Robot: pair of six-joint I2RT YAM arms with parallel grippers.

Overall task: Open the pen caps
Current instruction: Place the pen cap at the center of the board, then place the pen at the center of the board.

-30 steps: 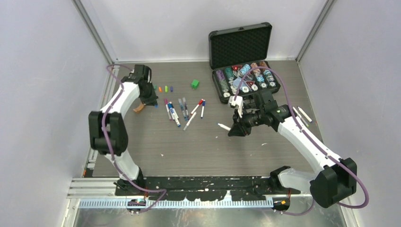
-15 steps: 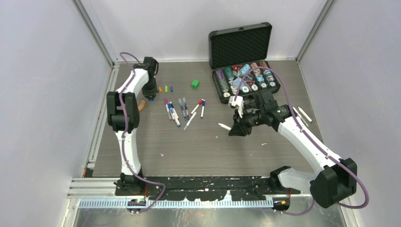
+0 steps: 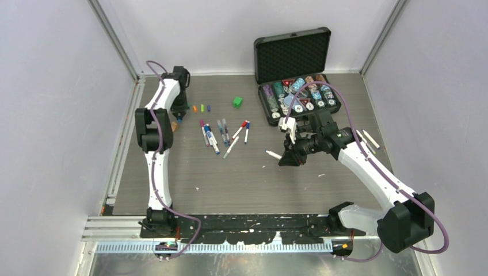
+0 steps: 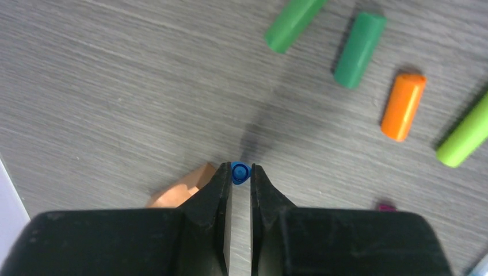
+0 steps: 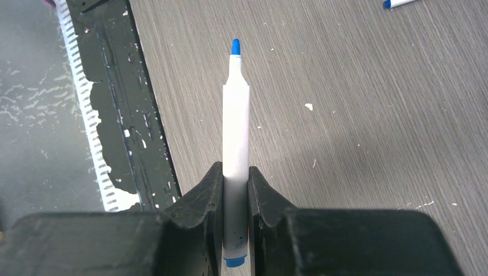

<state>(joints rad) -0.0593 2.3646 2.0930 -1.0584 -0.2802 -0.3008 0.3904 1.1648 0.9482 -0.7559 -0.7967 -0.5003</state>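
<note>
Three pale lilac walls [image 3: 52, 115]; grey wood-grain table [image 3: 241, 178], white-flecked; pens [image 3: 221, 133] lying loose

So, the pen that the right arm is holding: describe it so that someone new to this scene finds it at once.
Start at the open black case of chips at the table's far right. Just in front of it, the right tool grips a white pen by its rear end. Unlike the pens lying loose, it is clamped, its blue tip bare.
</note>
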